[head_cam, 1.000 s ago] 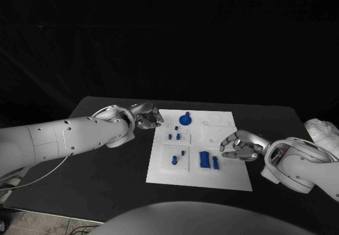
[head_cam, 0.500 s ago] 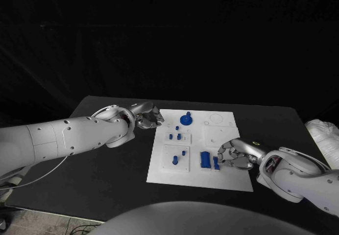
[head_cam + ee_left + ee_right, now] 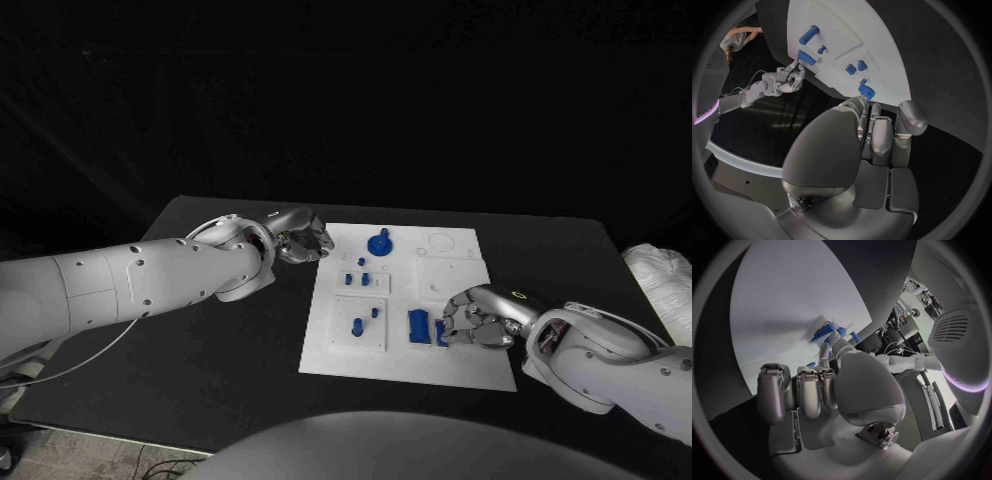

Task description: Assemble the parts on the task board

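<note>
Head view downward; wrist views close behind hands, sharing task board [image 3: 408, 300].

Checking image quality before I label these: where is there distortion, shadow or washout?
Head view: black backdrop, evenly lit task board, no distortion. Left wrist view: fisheye bends the board's edges. Right wrist view: the right hand casts a shadow onto the board, whose surface looks washed out.
</note>
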### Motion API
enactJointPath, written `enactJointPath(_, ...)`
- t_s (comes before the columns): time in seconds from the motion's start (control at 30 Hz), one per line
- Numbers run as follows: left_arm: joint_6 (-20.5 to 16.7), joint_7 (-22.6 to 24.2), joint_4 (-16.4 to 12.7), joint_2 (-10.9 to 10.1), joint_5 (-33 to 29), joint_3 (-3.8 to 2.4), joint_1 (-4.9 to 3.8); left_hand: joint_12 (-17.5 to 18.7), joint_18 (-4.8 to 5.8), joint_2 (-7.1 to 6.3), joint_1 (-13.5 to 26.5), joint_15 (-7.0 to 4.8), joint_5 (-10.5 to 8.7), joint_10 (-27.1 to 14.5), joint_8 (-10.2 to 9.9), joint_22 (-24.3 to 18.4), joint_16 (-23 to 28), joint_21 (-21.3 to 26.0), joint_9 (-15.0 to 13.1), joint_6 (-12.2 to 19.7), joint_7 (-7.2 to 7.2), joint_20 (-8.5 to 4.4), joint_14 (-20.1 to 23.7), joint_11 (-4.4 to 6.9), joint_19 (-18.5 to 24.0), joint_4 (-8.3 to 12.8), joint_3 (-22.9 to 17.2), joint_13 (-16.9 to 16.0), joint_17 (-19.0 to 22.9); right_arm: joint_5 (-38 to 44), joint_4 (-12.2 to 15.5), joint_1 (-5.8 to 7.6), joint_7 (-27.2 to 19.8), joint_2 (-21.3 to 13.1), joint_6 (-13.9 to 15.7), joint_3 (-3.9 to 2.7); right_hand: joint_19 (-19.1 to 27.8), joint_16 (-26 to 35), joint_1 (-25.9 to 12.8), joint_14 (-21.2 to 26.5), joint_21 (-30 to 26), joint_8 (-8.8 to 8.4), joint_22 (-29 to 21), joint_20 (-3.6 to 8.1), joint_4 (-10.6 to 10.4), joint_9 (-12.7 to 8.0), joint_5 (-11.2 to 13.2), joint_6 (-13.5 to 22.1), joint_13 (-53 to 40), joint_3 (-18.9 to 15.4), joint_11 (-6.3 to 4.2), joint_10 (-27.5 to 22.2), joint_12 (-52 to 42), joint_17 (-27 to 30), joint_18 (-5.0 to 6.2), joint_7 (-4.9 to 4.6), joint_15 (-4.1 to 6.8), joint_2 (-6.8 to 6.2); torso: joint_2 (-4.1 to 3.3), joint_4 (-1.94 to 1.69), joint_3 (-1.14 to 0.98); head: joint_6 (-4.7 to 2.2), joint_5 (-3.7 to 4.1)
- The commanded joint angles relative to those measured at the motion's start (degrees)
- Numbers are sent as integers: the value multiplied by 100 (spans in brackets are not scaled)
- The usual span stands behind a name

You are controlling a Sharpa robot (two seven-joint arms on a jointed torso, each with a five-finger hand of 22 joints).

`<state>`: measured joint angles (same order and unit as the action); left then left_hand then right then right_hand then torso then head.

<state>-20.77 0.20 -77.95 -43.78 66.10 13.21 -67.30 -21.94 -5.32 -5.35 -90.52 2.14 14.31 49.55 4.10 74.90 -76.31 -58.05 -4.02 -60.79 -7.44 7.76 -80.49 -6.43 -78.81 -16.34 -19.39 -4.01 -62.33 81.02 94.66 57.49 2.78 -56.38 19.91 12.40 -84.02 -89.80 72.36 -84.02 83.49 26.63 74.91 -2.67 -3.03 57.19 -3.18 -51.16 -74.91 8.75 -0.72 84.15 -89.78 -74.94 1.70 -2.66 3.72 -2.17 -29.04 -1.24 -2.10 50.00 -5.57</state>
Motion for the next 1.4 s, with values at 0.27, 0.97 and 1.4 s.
enactJointPath(0.27,35,5,-14,8,-1,-3,-1,-25,-64,27,-20,-13,31,2,26,712,32,20,-9,-15,-11,1,36,-19,34,11,-30,6,8,49,-84,-56,55,80,-266,1,-198,-20,-12,-598,-12,97,1278,40,-75,37,38,78,-1509,-96,-37,585,-22,-1506,5,-14,44,-85,-1,1,-4,0,-21)
enactJointPath(0.97,-204,239,-66,-35,-21,-3,0,-32,-68,17,6,-13,34,5,27,708,45,38,-9,-15,-19,3,56,-23,46,-17,-33,8,38,-391,80,-16,-443,-117,594,-2,-204,-20,-78,-598,-1,191,1280,44,-306,43,38,144,-1509,-221,-38,585,-22,-1506,3,-13,47,-46,9,0,-2,0,-45)
enactJointPath(1.4,-1359,2537,-648,-459,-1966,-19,-5,-259,-306,-102,1722,349,-106,-293,-4,-9,2583,3269,24,129,69,202,3523,-204,2455,-33,876,-18,2805,-3959,397,909,-2635,-486,453,-3,3354,4335,-1094,2749,-4916,-568,-603,-342,-1127,-972,-110,626,873,-956,496,-3327,3881,2015,702,-512,-580,313,205,10,51,0,-38)
